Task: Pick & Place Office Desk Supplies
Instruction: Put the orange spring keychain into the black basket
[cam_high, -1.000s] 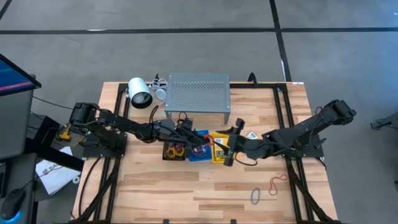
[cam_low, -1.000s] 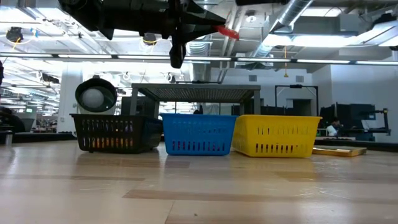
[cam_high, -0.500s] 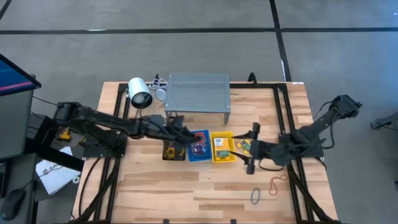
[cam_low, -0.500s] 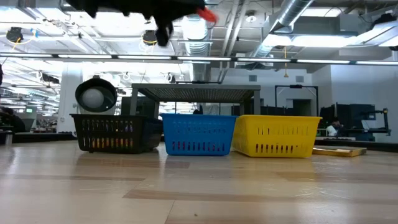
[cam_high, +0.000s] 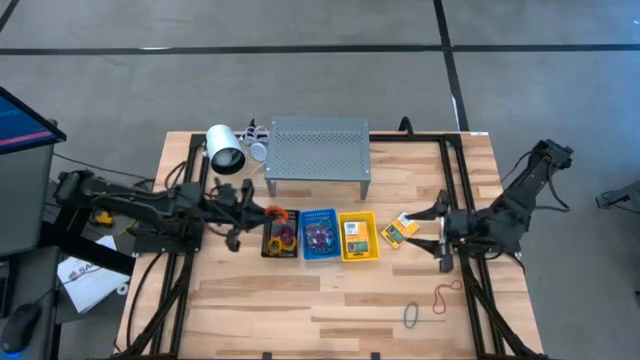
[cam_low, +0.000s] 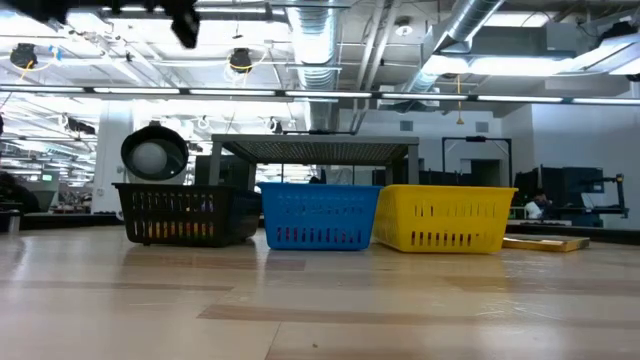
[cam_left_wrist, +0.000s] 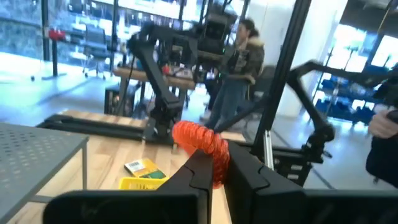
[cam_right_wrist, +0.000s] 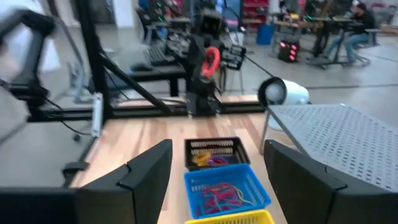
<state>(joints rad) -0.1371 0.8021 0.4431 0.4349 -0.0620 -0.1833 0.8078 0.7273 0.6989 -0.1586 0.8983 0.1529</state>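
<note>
Three baskets (cam_high: 318, 234), supplies sorted.
Left gripper (cam_high: 268, 211) pinches a red rubber band (cam_left_wrist: 200, 140); right gripper (cam_high: 441, 232) spread, holding nothing.

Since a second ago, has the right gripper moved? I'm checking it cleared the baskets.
Yes. The right gripper has pulled back toward the table's right edge; it was over the yellow basket, and now sits beyond the crayon box lying on the table.
</note>
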